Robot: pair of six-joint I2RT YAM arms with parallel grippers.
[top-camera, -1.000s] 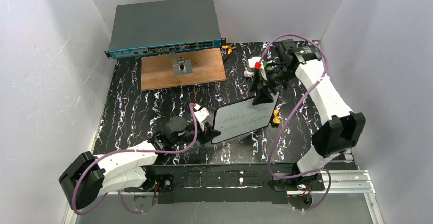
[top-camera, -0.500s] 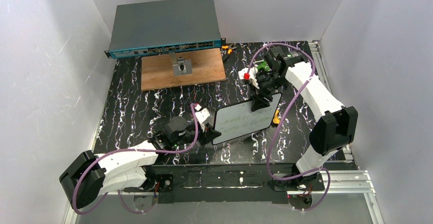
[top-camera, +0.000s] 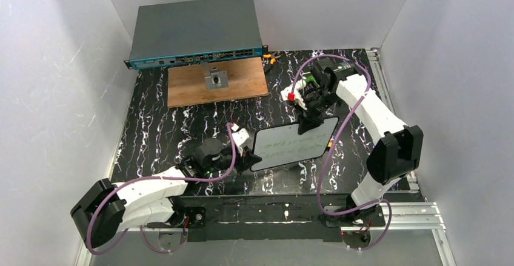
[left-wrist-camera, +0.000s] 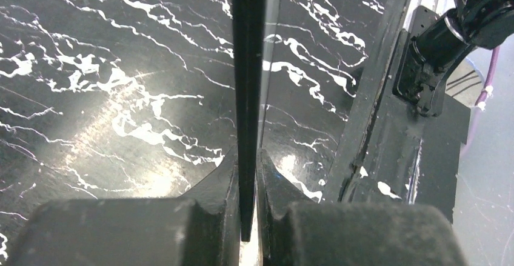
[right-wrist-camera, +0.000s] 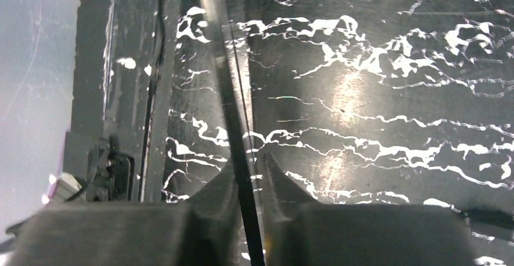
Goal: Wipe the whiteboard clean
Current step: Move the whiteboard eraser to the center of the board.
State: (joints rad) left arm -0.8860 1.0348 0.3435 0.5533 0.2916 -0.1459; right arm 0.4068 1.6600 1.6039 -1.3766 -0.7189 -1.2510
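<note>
Left gripper (top-camera: 247,157) clamped on whiteboard (top-camera: 290,145) left rim, near table (top-camera: 157,133) front edge. Right gripper (top-camera: 307,123) straddles its far rim, pinch unclear. It should seat squarely before moving.

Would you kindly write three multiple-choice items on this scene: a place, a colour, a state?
1. The wooden board lies: A) at the near edge; B) just in front of the grey switch box; C) under an arm.
2. The arms' cables are: A) purple; B) yellow; C) green.
3. The left end effector is: A) wide open; B) shut on the whiteboard edge; C) holding a pen.
Key: B, it sits right before the box; A, purple loops run along both arms; B, the left wrist view shows fingers pinching the thin edge.
</note>
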